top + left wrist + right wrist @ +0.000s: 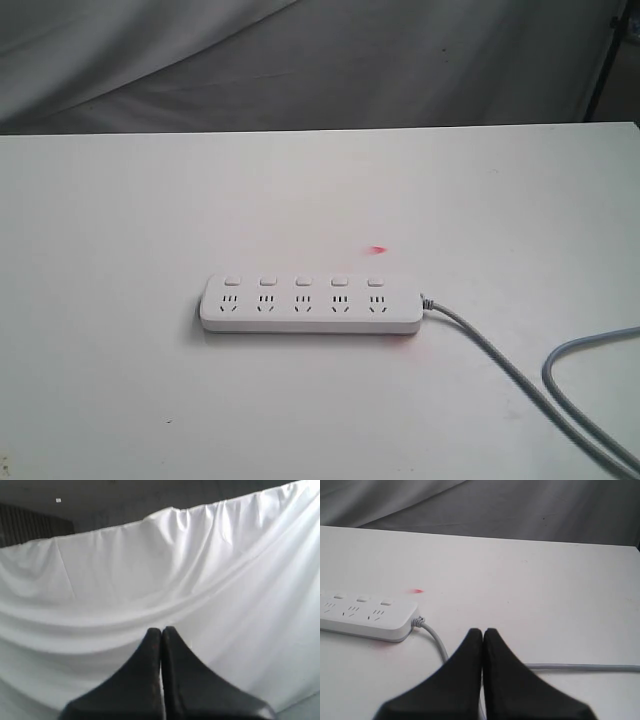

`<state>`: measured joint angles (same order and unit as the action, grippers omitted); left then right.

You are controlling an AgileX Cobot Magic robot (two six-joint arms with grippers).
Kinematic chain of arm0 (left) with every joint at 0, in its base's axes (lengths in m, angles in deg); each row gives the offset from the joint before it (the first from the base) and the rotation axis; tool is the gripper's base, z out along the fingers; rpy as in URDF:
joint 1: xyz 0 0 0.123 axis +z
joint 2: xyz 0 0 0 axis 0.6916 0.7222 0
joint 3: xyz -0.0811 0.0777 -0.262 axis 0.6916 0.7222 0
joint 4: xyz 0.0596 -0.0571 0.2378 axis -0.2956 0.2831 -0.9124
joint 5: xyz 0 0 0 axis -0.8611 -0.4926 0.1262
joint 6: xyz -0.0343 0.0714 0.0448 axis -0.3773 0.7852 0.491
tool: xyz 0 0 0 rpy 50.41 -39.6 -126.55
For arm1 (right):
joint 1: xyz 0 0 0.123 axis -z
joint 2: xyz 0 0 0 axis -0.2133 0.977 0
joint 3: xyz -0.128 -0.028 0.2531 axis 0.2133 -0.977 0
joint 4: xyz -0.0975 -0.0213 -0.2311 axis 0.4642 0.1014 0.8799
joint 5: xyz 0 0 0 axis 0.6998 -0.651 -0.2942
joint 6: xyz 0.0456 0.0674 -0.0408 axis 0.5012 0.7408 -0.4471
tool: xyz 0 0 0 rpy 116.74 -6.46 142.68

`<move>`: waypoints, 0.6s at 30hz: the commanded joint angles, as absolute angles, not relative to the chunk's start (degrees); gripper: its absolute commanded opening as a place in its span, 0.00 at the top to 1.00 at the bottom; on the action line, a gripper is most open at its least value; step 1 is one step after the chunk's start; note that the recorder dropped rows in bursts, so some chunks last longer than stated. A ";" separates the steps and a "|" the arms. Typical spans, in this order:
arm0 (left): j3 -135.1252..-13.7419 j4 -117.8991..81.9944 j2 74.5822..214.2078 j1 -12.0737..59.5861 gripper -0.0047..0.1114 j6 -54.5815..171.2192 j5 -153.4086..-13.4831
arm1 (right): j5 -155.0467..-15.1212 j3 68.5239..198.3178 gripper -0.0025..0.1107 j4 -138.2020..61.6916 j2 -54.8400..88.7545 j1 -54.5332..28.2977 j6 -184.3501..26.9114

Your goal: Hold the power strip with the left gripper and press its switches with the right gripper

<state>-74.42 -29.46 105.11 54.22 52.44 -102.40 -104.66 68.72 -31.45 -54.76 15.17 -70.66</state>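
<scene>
The white power strip [310, 304] lies flat in the middle of the white table [120, 220], its row of five square switches [304, 281] along its far side above the sockets. Its grey cable [520, 385] runs off toward the near right. Neither arm shows in the exterior view. In the right wrist view the strip's cable end [367, 612] and three switches [362, 599] show; my right gripper [483, 630] is shut and empty, hovering over the cable [436, 640], apart from the strip. My left gripper [161, 629] is shut and empty, facing only white draped cloth [200, 570].
A small red light spot [377, 250] lies on the table just behind the strip. Grey-white cloth [300, 60] hangs behind the table's far edge. The cable loops back in at the right edge [590, 345].
</scene>
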 commanded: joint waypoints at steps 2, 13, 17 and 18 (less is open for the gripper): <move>-76.07 -29.18 112.10 54.13 0.96 48.73 -110.80 | -104.63 68.52 0.98 -31.07 -54.84 15.61 -70.52; -76.07 -29.18 116.42 54.13 0.96 54.50 -112.00 | -104.63 68.52 0.98 -31.07 -54.84 15.61 -70.52; -76.07 -28.43 118.12 54.13 0.96 57.83 -113.35 | -104.63 68.52 0.98 -31.07 -54.84 15.61 -70.52; -76.07 -27.56 118.76 54.13 0.96 57.83 -113.93 | -104.63 68.52 0.98 -31.07 -54.84 15.61 -70.52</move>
